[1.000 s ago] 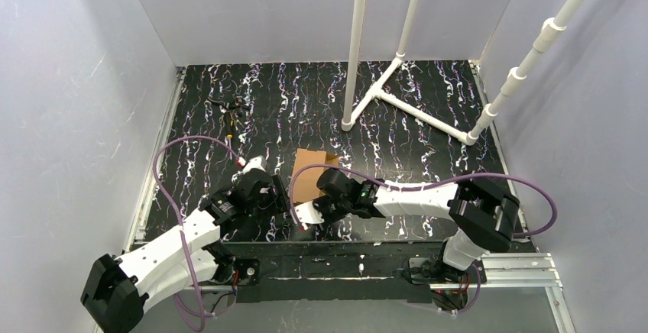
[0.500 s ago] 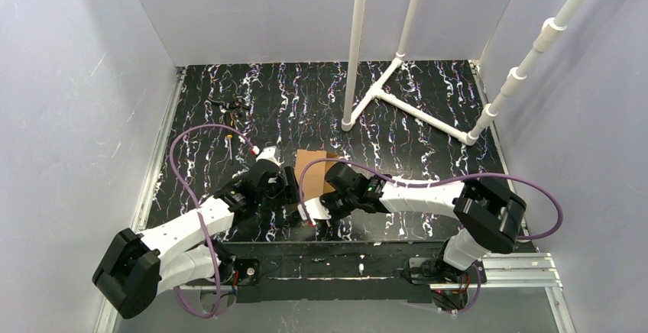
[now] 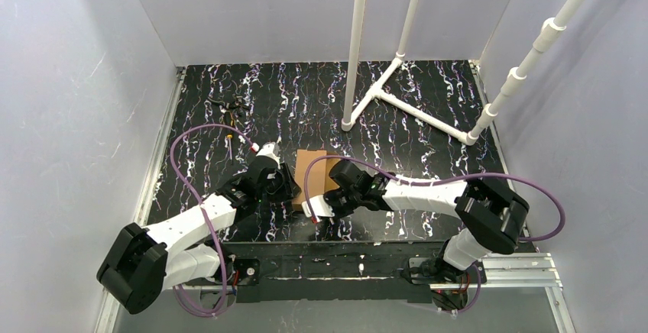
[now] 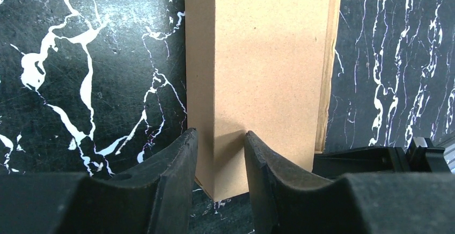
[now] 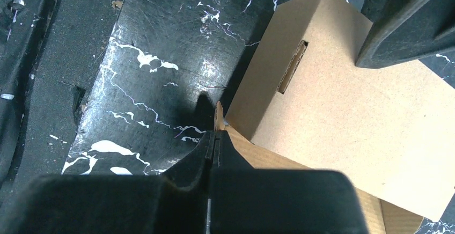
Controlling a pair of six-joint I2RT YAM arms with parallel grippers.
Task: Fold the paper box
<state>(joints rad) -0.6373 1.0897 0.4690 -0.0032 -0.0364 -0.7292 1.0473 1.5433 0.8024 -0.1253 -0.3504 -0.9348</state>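
Cardboard sits at the front middle of the worktop (image 3: pixel 428 157): the paper box (image 3: pixel 309 171), partly raised, lies between the 2 hands; the right hand (image 5: pixel 213 140) is clenched on a thin flap edge at the near corner, likely to anchor the sheet; the left hand (image 4: pixel 219 151) is parted, its 2 fingers (image 4: pixel 177 164) straddling a raised crease without clearly pinching it, seemingly placed to squeeze that fold sharp; a slit (image 5: pixel 292 67) in the side wall probably awaits a tab.
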